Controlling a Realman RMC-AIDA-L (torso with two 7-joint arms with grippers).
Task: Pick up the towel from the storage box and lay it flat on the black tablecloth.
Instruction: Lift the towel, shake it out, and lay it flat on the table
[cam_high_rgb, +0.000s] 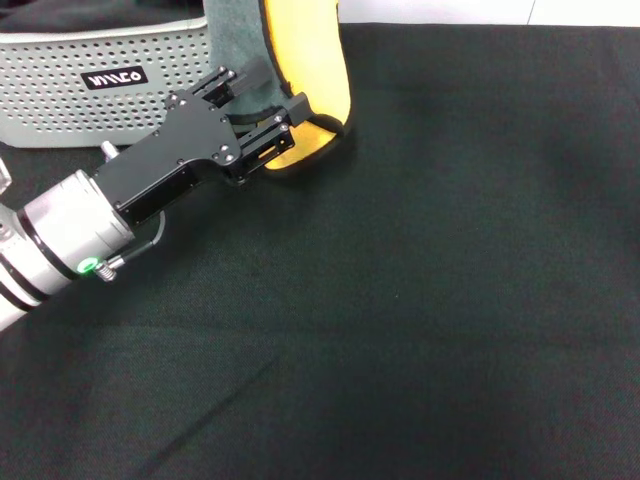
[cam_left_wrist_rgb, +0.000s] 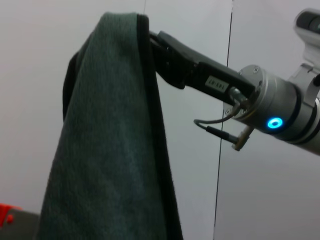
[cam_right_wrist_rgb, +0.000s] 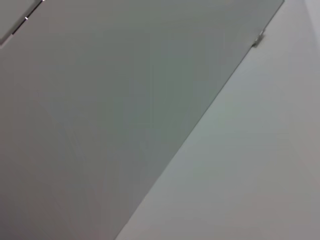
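Note:
The towel (cam_high_rgb: 310, 70) hangs in a vertical fold at the back of the black tablecloth (cam_high_rgb: 430, 280), yellow side toward me and grey side toward the storage box (cam_high_rgb: 60, 80). Its lower end hangs free above the cloth. In the left wrist view my right gripper (cam_left_wrist_rgb: 152, 45) is shut on the top edge of the grey towel (cam_left_wrist_rgb: 110, 150); that gripper lies above the head view's frame. My left gripper (cam_high_rgb: 265, 92) reaches in low from the left. It is open, with its fingers (cam_high_rgb: 290, 115) apart beside the towel's lower grey fold.
The box stands at the back left and carries a small black label (cam_high_rgb: 115, 77). Black cloth stretches to the right and toward me. The right wrist view holds only pale wall panels (cam_right_wrist_rgb: 150, 120).

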